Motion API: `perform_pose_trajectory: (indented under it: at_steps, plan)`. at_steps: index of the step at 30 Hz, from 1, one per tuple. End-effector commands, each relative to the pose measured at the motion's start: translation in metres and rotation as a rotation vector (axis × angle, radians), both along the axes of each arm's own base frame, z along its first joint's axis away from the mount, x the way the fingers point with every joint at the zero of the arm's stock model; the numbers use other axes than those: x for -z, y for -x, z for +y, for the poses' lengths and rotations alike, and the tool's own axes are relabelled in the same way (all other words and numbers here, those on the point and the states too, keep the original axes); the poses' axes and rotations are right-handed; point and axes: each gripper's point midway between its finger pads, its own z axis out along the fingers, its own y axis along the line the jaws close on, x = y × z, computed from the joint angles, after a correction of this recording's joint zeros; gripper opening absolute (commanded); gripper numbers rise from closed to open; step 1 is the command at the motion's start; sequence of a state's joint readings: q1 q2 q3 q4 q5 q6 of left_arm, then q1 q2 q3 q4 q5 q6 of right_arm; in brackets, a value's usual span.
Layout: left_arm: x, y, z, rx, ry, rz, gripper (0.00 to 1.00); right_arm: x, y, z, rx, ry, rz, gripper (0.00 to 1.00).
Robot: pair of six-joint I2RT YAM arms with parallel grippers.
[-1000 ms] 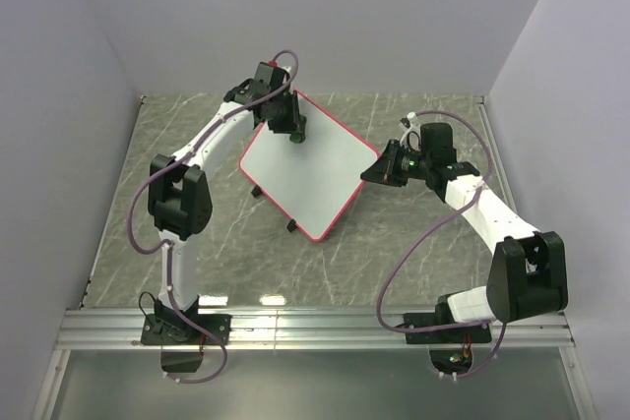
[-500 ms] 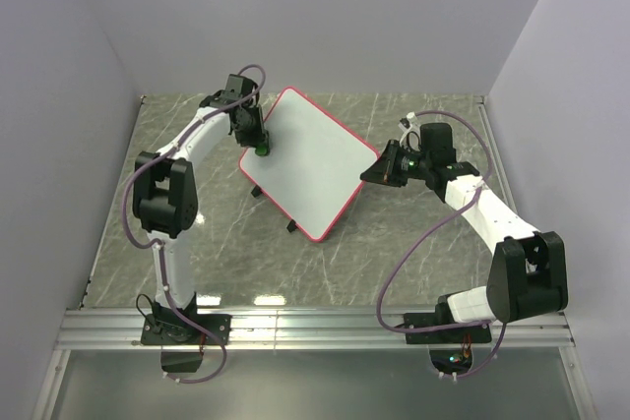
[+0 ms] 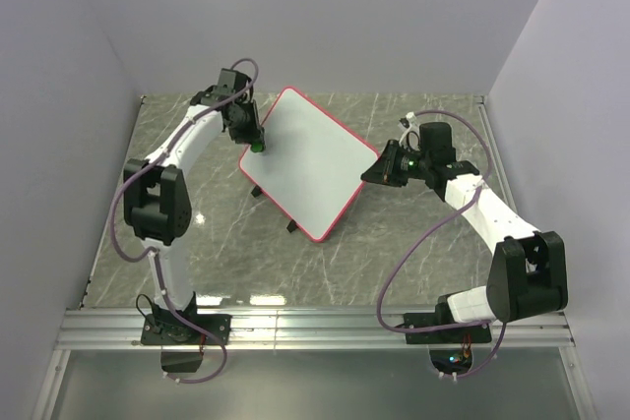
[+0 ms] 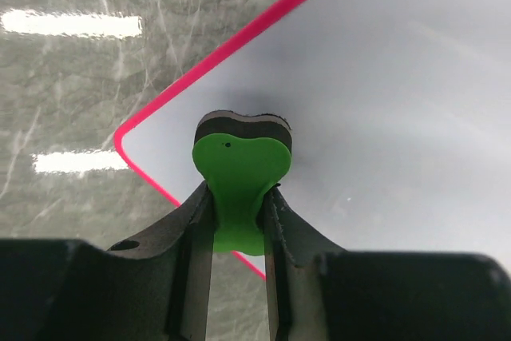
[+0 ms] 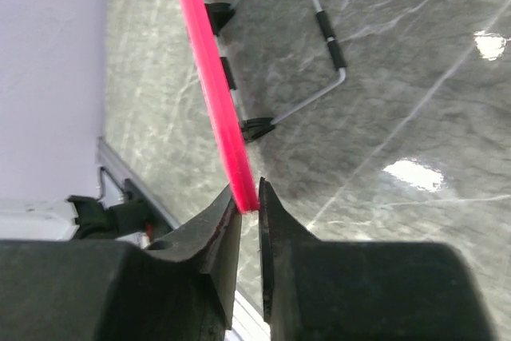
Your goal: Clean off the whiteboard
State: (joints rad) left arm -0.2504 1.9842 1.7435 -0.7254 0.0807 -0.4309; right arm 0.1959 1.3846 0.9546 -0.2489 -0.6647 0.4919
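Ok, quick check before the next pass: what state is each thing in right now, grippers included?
whiteboard: propped up on its stand, surface clean, no marks visible.
green eraser: clamped upright, dark felt face against the board near a corner.
left gripper: shut on the eraser.
right gripper: shut on the whiteboard's pink-red frame edge.
wire stand: folded out beneath the board.

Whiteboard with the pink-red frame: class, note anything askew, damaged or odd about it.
The flat white whiteboard with its pink-red frame sits turned diagonally to the grey marbled table, one corner pinched in the right end effector. No marks, cracks or spills show.
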Motion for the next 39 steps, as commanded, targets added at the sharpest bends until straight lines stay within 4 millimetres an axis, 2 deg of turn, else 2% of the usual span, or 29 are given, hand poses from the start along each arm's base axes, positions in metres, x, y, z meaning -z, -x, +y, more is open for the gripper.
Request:
perform_pose_trajectory:
  at_steps: [1, 2, 4, 5, 9, 10, 11, 12, 13, 15, 16, 18, 19, 20, 21, 23, 24, 25, 27, 28, 30, 31, 33, 35, 39]
  plan:
    - [-0.082, -0.003, 0.012, -0.028, 0.017, -0.163, 0.0, -0.012, -0.013, -0.003, 0.011, 0.052, -0.065, 0.22]
    - [-0.087, -0.001, 0.015, -0.033, 0.014, -0.17, 0.0, -0.011, -0.014, -0.005, 0.017, 0.055, -0.063, 0.32]
    - [-0.097, 0.004, 0.026, -0.053, 0.008, -0.186, 0.0, -0.012, -0.013, -0.004, 0.014, 0.056, -0.068, 0.43]
    - [-0.098, 0.007, 0.03, -0.061, 0.003, -0.186, 0.0, -0.013, -0.014, -0.005, 0.021, 0.06, -0.07, 0.55]
    - [-0.1, 0.023, 0.059, -0.113, -0.023, -0.193, 0.0, -0.015, -0.015, -0.007, 0.032, 0.074, -0.077, 0.76]
    - [-0.083, 0.033, 0.065, -0.12, -0.035, -0.156, 0.0, -0.019, -0.016, -0.008, 0.034, 0.079, -0.086, 0.85]
    - [-0.077, 0.037, 0.076, -0.144, -0.051, -0.148, 0.0, -0.02, -0.016, -0.009, 0.039, 0.085, -0.088, 0.98]
    - [-0.08, 0.042, 0.081, -0.152, -0.048, -0.164, 0.0, -0.024, -0.018, -0.013, 0.054, 0.1, -0.106, 0.99]
    - [-0.058, 0.055, 0.086, -0.159, -0.059, -0.112, 0.0, -0.029, -0.018, -0.015, 0.062, 0.113, -0.116, 0.99]
    - [-0.044, 0.067, 0.104, -0.206, -0.094, -0.088, 0.0, -0.04, -0.019, -0.022, 0.098, 0.142, -0.144, 1.0]
    - [-0.029, 0.078, 0.109, -0.216, -0.108, -0.067, 0.0, -0.043, -0.021, -0.031, 0.137, 0.176, -0.147, 1.0]
    - [-0.015, 0.09, 0.115, -0.229, -0.128, -0.045, 0.0, -0.053, -0.019, -0.042, 0.192, 0.21, -0.175, 1.0]
    - [0.003, 0.099, 0.118, -0.231, -0.139, -0.009, 0.02, -0.051, -0.017, -0.05, 0.227, 0.233, -0.165, 1.0]
    - [0.01, 0.104, 0.119, -0.232, -0.144, 0.004, 0.03, -0.053, -0.014, -0.054, 0.248, 0.239, -0.167, 1.0]
    - [0.018, 0.108, 0.12, -0.237, -0.15, 0.019, 0.04, -0.06, -0.009, -0.057, 0.268, 0.235, -0.186, 1.0]
    - [0.037, 0.118, 0.121, -0.245, -0.158, 0.055, 0.08, -0.056, 0.0, -0.062, 0.308, 0.228, -0.172, 1.0]
    - [0.043, 0.121, 0.122, -0.248, -0.159, 0.064, 0.12, -0.065, 0.006, -0.062, 0.318, 0.206, -0.197, 1.0]
    - [0.053, 0.128, 0.122, -0.25, -0.162, 0.088, 0.22, -0.061, 0.009, -0.062, 0.323, 0.192, -0.193, 1.0]
    - [0.06, 0.13, 0.122, -0.253, -0.157, 0.092, 0.38, -0.063, 0.016, -0.062, 0.324, 0.176, -0.199, 1.0]
    - [0.065, 0.134, 0.123, -0.258, -0.165, 0.103, 0.64, -0.057, 0.02, -0.063, 0.323, 0.18, -0.187, 1.0]
    - [0.067, 0.137, 0.126, -0.268, -0.176, 0.108, 0.83, -0.058, 0.028, -0.062, 0.316, 0.172, -0.197, 1.0]
    - [0.068, 0.139, 0.127, -0.272, -0.181, 0.108, 0.99, -0.053, 0.032, -0.063, 0.311, 0.173, -0.19, 1.0]
    - [0.068, 0.142, 0.13, -0.29, -0.194, 0.111, 0.99, -0.057, 0.042, -0.063, 0.306, 0.164, -0.207, 1.0]
    - [0.064, 0.146, 0.134, -0.317, -0.206, 0.115, 1.0, -0.053, 0.052, -0.062, 0.294, 0.176, -0.193, 1.0]
    - [0.047, 0.155, 0.136, -0.375, -0.194, 0.119, 0.99, -0.063, 0.07, -0.064, 0.293, 0.179, -0.196, 1.0]
